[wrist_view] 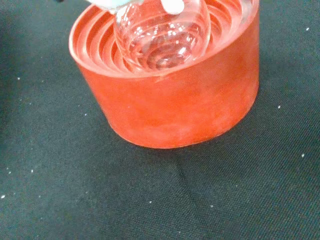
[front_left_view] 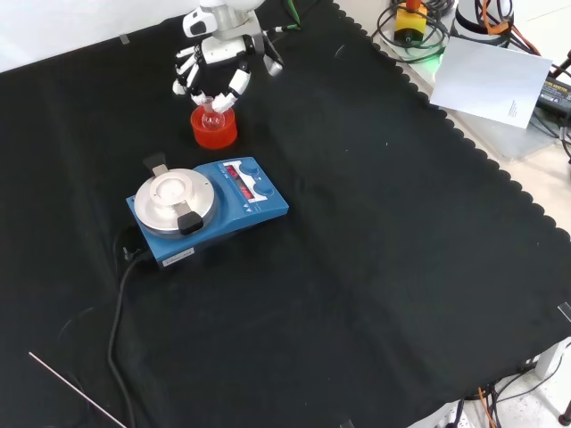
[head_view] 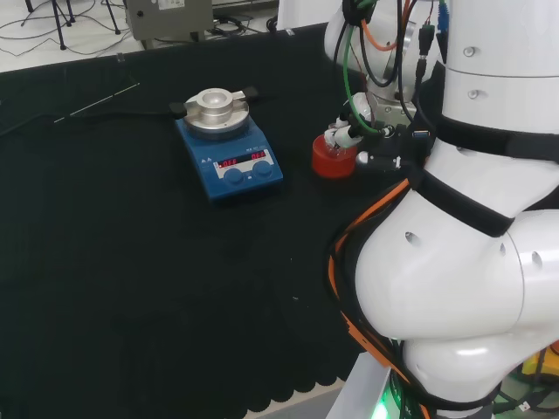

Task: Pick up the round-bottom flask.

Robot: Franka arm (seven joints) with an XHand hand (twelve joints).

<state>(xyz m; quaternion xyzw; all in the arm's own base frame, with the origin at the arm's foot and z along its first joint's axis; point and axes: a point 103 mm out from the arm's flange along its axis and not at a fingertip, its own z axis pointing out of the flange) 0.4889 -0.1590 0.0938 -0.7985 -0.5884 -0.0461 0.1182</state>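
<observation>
A clear round-bottom flask (wrist_view: 162, 35) sits with its bulb in a red ribbed stand (wrist_view: 175, 110) on the black cloth. In the front view the flask (front_left_view: 211, 114) and the stand (front_left_view: 214, 132) lie near the cloth's far edge, just beyond the blue hotplate. The hand (front_left_view: 217, 61) hangs right above them, fingers spread and pointing down around the flask's neck, thumb tip at the neck too. White fingertips (wrist_view: 172, 5) lie against the top of the bulb in the wrist view. In the head view the hand (head_view: 345, 133) reaches over the stand (head_view: 333, 161).
A blue hotplate stirrer (front_left_view: 207, 210) with a round metal top stands close in front of the stand in the front view, its black cable (front_left_view: 116, 330) trailing toward the near edge. A thin rod (front_left_view: 71, 388) lies at the near left. White arm links (head_view: 472, 218) stand at the head view's right.
</observation>
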